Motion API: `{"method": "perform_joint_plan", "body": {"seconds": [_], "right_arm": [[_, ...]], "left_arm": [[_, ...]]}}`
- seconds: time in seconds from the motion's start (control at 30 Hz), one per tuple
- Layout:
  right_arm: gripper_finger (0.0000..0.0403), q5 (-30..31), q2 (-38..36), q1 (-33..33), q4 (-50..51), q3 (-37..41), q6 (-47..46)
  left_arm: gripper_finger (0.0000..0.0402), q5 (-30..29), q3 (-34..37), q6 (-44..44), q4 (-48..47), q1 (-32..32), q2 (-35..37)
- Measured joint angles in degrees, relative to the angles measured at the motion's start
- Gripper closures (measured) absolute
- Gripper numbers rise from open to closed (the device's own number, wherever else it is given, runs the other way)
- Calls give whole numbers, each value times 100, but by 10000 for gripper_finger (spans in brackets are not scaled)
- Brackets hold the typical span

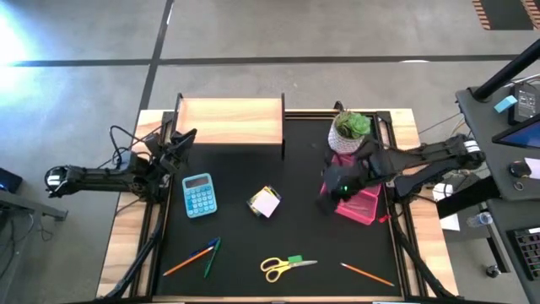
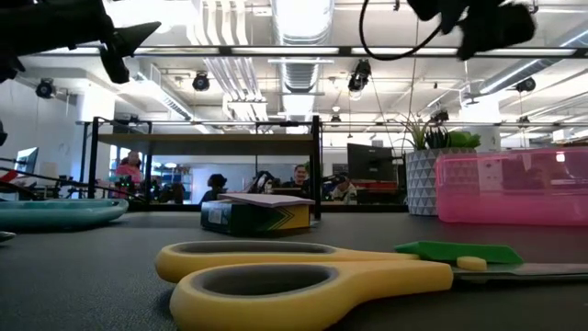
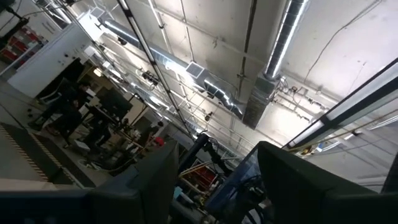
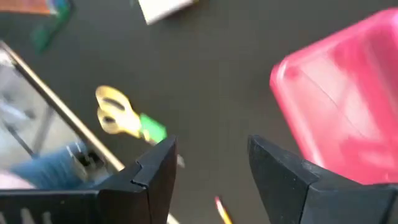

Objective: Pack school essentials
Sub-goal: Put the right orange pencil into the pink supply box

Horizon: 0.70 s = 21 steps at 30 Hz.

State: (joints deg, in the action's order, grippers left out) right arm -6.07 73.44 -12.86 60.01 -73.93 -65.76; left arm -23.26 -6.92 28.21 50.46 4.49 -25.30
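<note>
Scissors: yellow-handled scissors (image 2: 303,280) lie nearest the low camera, at 6 o'clock on the mat (image 1: 253,169). Stiff, flat, smooth loops. My judgement: pinch across the shank where handles meet blades.
Eraser: small green eraser (image 1: 294,259) touching the scissors' blades. Light, rubbery, likely grippy; take by its long sides.
Sticky notes: sticky-note block (image 1: 265,203) at mat centre. Soft paper stack; grip the side faces, not the top sheet.
Pens: blue and green pens (image 1: 208,250) at 7 o'clock, beside one orange pencil (image 1: 183,263). Slim, prone to roll.
Second pencil: orange pencil (image 1: 368,273) at 5 o'clock, well apart from the rest.
Pink case: translucent pink case (image 1: 361,205) at 3 o'clock, hard plastic, probably the receptacle.
Calculator: blue calculator (image 1: 199,194) at 9 o'clock.
Right gripper: right gripper (image 1: 331,192) just beside the case; fingers spread, nothing between them.
Left gripper: left gripper (image 1: 181,142) parked at 10 o'clock, fingers apart, empty.
Plant: potted plant (image 1: 350,131) at 2 o'clock, leave.
</note>
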Motion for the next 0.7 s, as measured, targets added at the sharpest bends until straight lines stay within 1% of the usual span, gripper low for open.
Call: {"method": "perform_joint_plan", "body": {"seconds": [0.13, 0.23, 0.37, 0.53, 0.7], "right_arm": [[220, -252, 525, -598, 419, -392, -381], [225, -376, 826, -1011, 443, -542, -483], [232, -719, 1225, -1529, 443, -551, -465], [240, -1268, 1673, -2123, 491, -492, -411], [248, -1350, 2025, -2635, 523, -486, -453]], "left_arm": [[197, 228, -67, 4, 1, -1, -16], [197, 402, -128, 9, 7, 0, -5], [197, 548, -164, 22, 11, -2, 35], [197, 601, -164, 631, 10, -4, 72], [197, 948, -164, 820, 12, -4, 70]]}}
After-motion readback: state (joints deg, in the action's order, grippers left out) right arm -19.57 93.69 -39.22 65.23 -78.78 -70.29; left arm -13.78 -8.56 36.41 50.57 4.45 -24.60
